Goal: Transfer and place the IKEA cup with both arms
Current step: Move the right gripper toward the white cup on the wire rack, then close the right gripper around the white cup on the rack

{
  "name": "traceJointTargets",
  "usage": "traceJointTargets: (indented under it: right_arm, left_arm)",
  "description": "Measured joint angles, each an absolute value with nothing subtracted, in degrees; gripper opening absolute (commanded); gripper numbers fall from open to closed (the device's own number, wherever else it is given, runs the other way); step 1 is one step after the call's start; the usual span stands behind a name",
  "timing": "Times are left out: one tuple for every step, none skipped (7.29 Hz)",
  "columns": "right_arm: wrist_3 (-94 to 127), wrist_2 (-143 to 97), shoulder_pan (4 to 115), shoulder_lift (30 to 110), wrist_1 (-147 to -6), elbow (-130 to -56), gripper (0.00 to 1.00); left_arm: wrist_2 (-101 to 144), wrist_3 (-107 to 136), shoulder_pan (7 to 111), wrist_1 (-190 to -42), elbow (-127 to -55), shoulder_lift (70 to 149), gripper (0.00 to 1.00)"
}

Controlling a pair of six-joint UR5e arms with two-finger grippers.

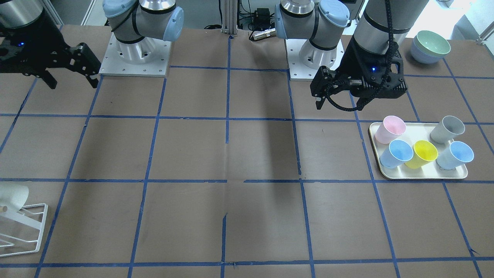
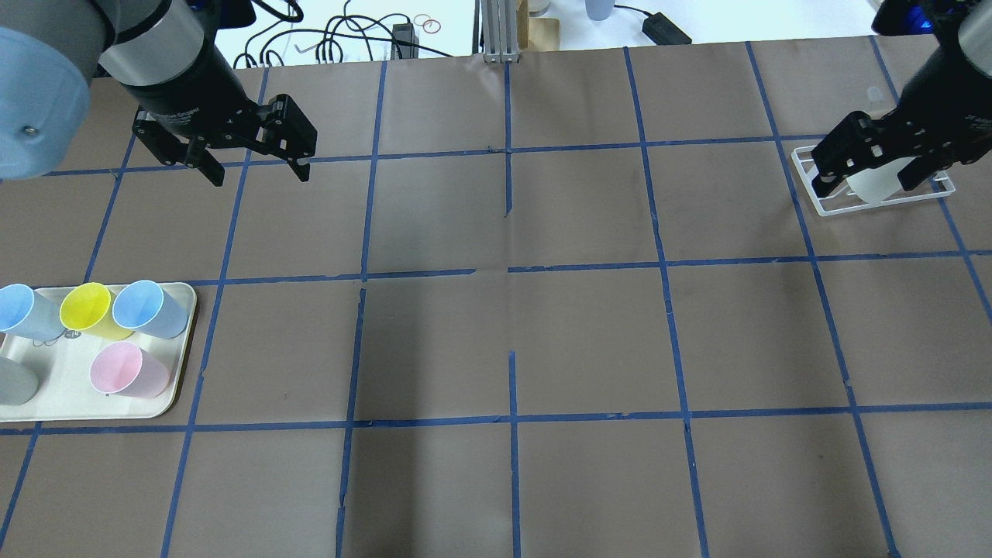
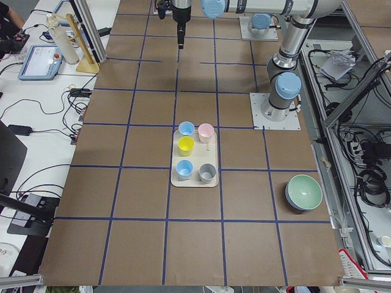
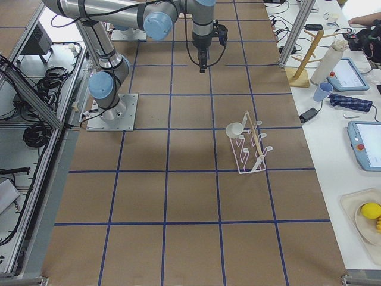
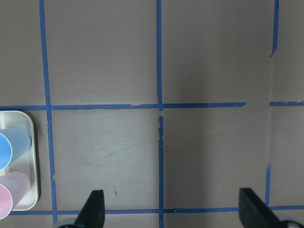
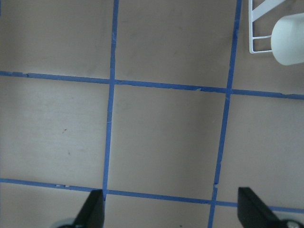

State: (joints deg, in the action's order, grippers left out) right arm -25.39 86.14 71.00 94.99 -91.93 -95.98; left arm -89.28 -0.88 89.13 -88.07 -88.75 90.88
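Overhead, IKEA cup (image 2: 876, 194) half behind jaws of the right arm (image 2: 949, 108); grey cup (image 2: 14, 384) cropped at left edge.

Left claw (image 2: 260, 164): jaws spread wide, nothing between the fingers (image 5: 96, 211), tips pointing down. Left arm (image 2: 147, 54) comes in above and behind it, forearm angled down to the wrist. Right claw (image 2: 864, 177): same state, jaws wide apart and empty, tips down. Right arm (image 2: 957, 70) reaches out behind it. The two claws are well apart.

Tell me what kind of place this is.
Probably a robotics lab: left arm and right arm bolted to a tape-gridded table, teach pendant and cables alongside.
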Motion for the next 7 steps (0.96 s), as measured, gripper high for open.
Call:
traceJointTargets:
  right_arm:
    - [-31.2,86.0,68.3,94.1,-93.2,-96.0,1.00]
    - [-36.8,85.8,66.1,93.4,-94.1,-96.0,1.00]
    - [-42.2,85.5,64.2,92.2,-95.1,-96.0,1.00]
    - [-47.3,84.7,62.4,90.4,-96.9,-96.0,1.00]
    - [-51.6,83.2,60.7,88.1,-99.1,-95.9,1.00]
    - [-55.6,81.4,58.9,85.8,-101.2,-95.9,1.00]
    - [-59.4,79.9,57.3,83.9,-103.4,-95.8,1.00]
  left_arm:
    - [-89.3,-0.9,89.1,-88.1,-88.8,90.9,1.00]
    - [-89.2,-0.9,89.1,-88.1,-88.8,90.9,1.00]
    - [-89.2,-0.9,89.1,-88.1,-88.8,90.9,1.00]
    - [-89.2,-0.9,89.1,-88.1,-88.8,90.9,1.00]
    - [-89.2,-0.9,89.1,-88.1,-88.8,90.9,1.00]
    - [-89.2,-0.9,89.1,-88.1,-88.8,90.9,1.00]
    - [-89.2,-0.9,89.1,-88.1,-88.7,90.9,1.00]
